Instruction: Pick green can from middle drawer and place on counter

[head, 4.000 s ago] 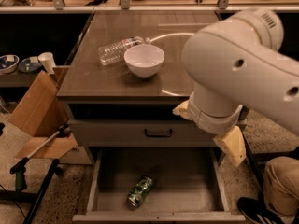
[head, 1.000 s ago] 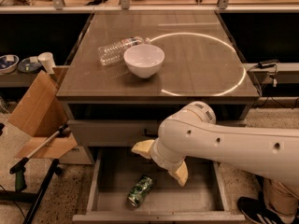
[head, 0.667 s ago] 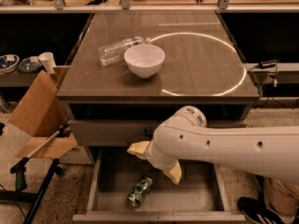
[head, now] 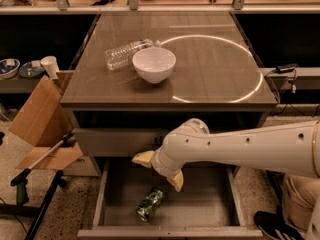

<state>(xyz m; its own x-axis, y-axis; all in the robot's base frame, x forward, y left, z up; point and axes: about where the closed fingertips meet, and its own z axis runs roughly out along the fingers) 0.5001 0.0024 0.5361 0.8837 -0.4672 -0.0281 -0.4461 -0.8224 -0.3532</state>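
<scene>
Hand (head: 156, 173) hangs over the open drawer (head: 210, 206), fingers spread, gripping nothing. Can (head: 150, 204) lies on its side on the drawer floor, left of centre, apart from the hand. Bowl (head: 154, 64) and bottle (head: 122, 54) sit on the surface (head: 210, 69) above the drawer.

1 green can (head: 150, 204), 1 white bowl (head: 154, 64), 1 clear bottle (head: 122, 54), 1 drawer (head: 207, 204), 1 counter (head: 215, 69), 1 tool (head: 159, 170) left of the drawer
</scene>
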